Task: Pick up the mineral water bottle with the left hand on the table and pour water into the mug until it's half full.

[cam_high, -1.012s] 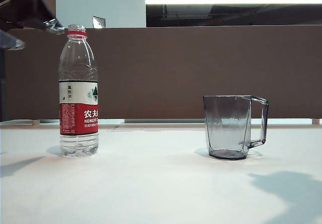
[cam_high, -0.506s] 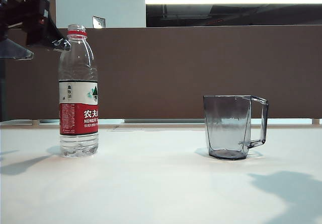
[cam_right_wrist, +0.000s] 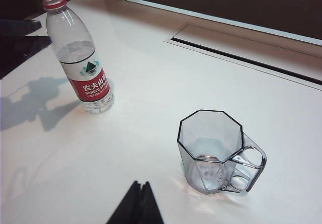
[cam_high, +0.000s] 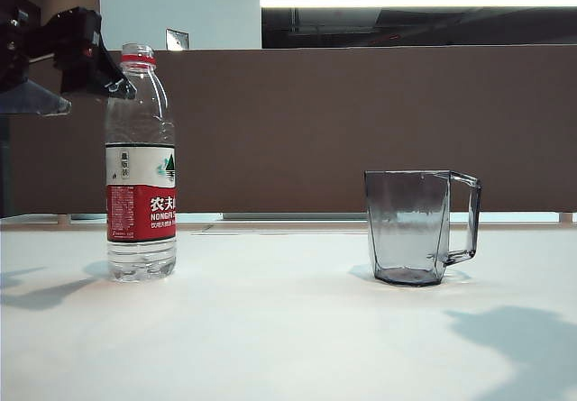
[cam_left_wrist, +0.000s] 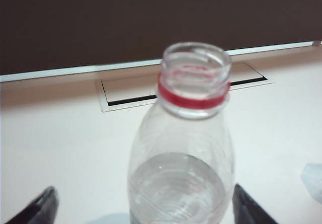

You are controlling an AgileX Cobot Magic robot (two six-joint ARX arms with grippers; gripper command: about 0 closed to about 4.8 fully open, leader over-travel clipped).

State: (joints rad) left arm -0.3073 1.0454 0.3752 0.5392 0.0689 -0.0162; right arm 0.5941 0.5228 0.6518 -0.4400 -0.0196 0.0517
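Note:
The mineral water bottle (cam_high: pixel 141 162) stands upright and uncapped on the white table (cam_high: pixel 270 329), at the left in the exterior view. Its red neck ring and open mouth (cam_left_wrist: pixel 193 78) fill the left wrist view, with water (cam_left_wrist: pixel 176 183) showing below the shoulder. My left gripper (cam_high: pixel 77 95) hovers at neck height just left of the bottle. It (cam_left_wrist: pixel 146 206) is open, one fingertip on each side of the bottle's shoulder, neither touching. The smoky-grey mug (cam_high: pixel 410 225) stands to the right, handle facing right. My right gripper (cam_right_wrist: pixel 138 186) is shut above the table near the mug (cam_right_wrist: pixel 211 143), holding nothing.
A brown partition (cam_high: pixel 361 122) runs behind the table's far edge. A recessed cable slot (cam_right_wrist: pixel 241 48) lies in the tabletop beyond the bottle (cam_right_wrist: pixel 80 58) and mug. Arm shadows fall on the table at front left and front right.
My left gripper has come down from the upper left corner and moved in toward the bottle's neck. Bottle and mug have not moved.

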